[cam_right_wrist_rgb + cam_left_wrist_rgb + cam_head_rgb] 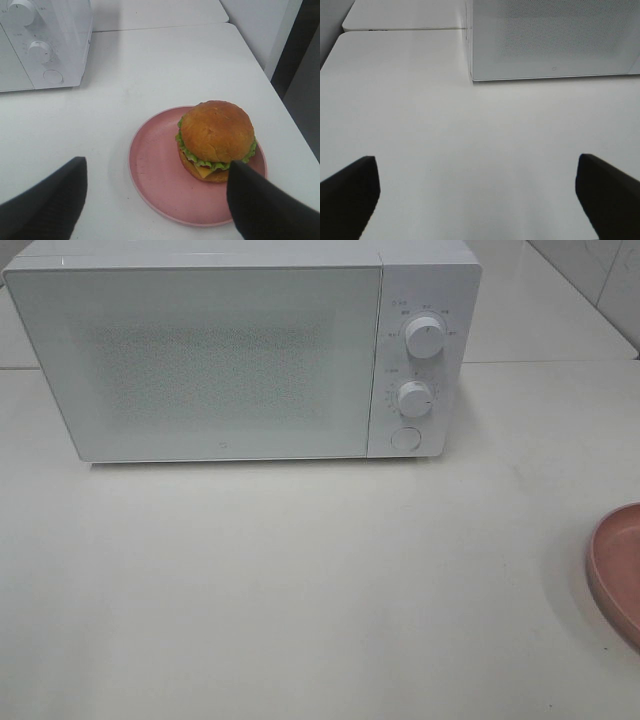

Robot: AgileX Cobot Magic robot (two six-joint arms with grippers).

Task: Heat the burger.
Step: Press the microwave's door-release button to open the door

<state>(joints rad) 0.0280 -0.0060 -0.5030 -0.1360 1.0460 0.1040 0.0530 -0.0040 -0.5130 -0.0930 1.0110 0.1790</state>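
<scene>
A white table (pixel 300 590) holds a closed microwave (pixel 200 360); the burger (pixel 216 132) sits on a pink plate (pixel 150 150). The left end effector (pixel 476 162) and right end effector (pixel 157 167) spread wide, holding nothing.

Kitchen-style test setup: white microwave (pixel 200 360) on plain white tables (pixel 300 590) butted together; burger (pixel 216 137) on pink plate (pixel 160 180).

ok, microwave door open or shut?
Shut: the microwave door sits flush against the control panel, no gap showing. The burger sits outside on the pink plate.
</scene>
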